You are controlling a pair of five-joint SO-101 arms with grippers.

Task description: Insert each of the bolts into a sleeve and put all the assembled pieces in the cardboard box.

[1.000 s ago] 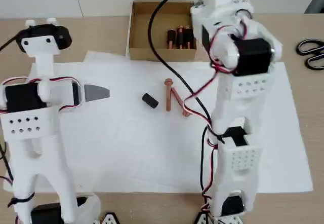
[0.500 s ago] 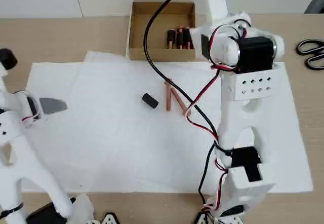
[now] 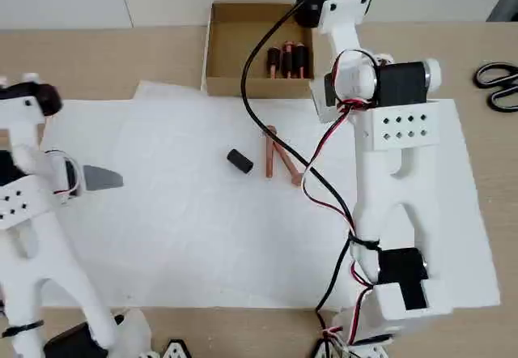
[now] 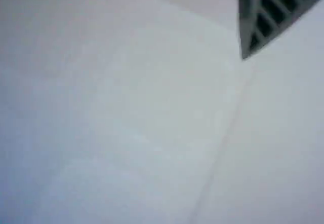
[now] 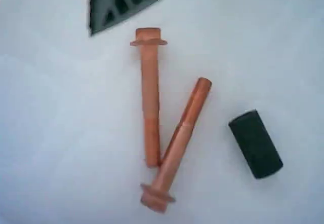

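Right arm stretches forward, its right claw (image 5: 124, 3) poised above two bolts (image 5: 150, 97) touching in a V, with the black sleeve (image 5: 254, 143) near them. Left arm stands at the white sheet's (image 3: 194, 236) edge, its left claw (image 3: 101, 178) well apart from them. Whether either claw is open or closed cannot be judged.

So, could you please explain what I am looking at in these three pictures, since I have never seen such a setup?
These are two small white robot arms at a table: the left arm and the right arm. The overhead picture comes from a fixed camera; the other two come from cameras on each arm's wrist. On a white sheet lie two copper bolts in a V and, apart from them, a black sleeve. The cardboard box behind holds three assembled pieces. Scissors lie near the table's edge. The left hand and the right hand appear to hold nothing.
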